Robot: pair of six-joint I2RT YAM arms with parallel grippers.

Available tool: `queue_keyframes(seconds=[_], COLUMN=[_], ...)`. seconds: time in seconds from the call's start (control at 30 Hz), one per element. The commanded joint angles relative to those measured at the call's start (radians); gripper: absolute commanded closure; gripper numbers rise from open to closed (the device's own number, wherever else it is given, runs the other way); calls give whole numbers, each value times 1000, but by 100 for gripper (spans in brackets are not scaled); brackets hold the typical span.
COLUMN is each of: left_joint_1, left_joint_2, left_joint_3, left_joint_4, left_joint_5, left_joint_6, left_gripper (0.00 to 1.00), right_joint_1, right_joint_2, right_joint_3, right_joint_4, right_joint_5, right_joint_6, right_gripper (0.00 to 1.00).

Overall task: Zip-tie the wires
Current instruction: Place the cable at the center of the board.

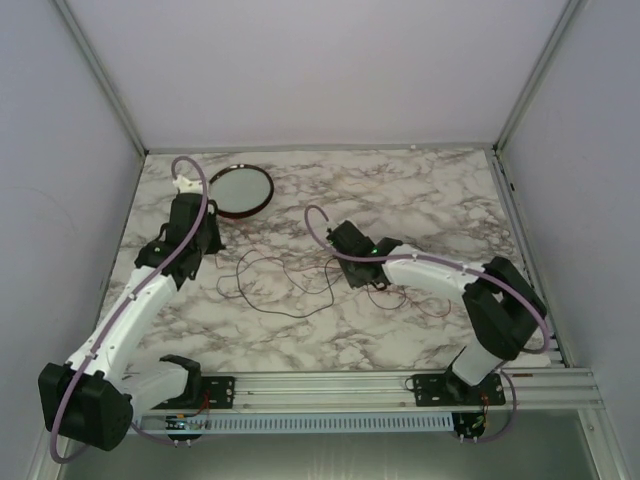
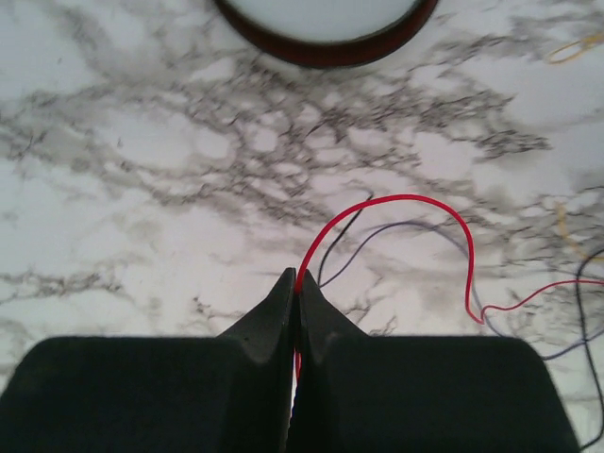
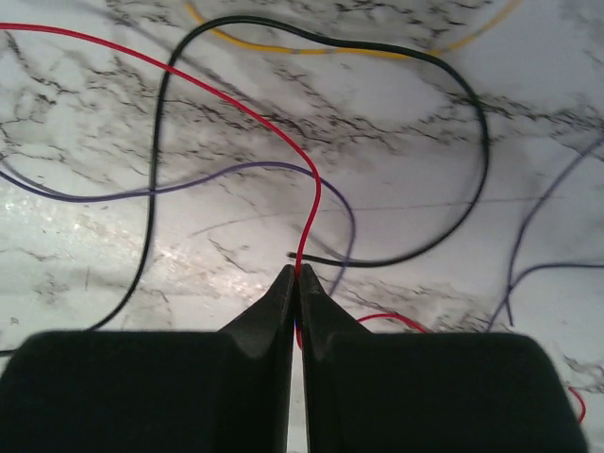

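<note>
The wires (image 1: 282, 282) lie as a loose tangle of thin strands on the marble table between the two arms. My left gripper (image 2: 296, 279) is shut on a red wire (image 2: 415, 199) that arcs away to the right, with dark and purplish strands beside it. From above, the left gripper (image 1: 208, 238) sits at the tangle's left end. My right gripper (image 3: 298, 272) is shut on a red wire (image 3: 236, 99) that rises and runs off to the upper left. From above, the right gripper (image 1: 336, 238) is near the tangle's middle.
A round dark-rimmed dish (image 1: 266, 200) stands at the back left, just beyond the left gripper; its rim (image 2: 321, 53) shows at the top of the left wrist view. Black (image 3: 159, 142), purple (image 3: 236, 174) and yellow (image 3: 264, 47) strands loop under the right gripper.
</note>
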Motion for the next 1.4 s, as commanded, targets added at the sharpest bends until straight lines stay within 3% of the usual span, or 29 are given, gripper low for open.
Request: queue_keyframes(seconds=[0.0,0.27,0.53,0.93,1.13,1.37], left_joint_1=[42,90,93,96,99,107], left_joint_2=[-25,-14,35,87,115,127], left_joint_3=[-52,-140,-224,-278,-295,-291], left_joint_4=[-36,10,61,84,98,93], left_joint_5=[-43,-26,4,-23,-35,-48], left_joint_6=[-33,-34,-35,-28,-32,-38], left_gripper=[100,100,99,93,85,63], right_joint_1=[41,67,68,69,70,71], right_joint_2=[61,96,48,-62,-71,-110], right_joint_3=[71,90,49,-44,-70,-114], right_joint_4=[45,42,11,-64,-67,-95], right_joint_5=[-16,-37,-32,-40,-58,-55], right_joint_6=[5,-10,-3,32,44,71], right_gripper=[98,93,100,100,100,100])
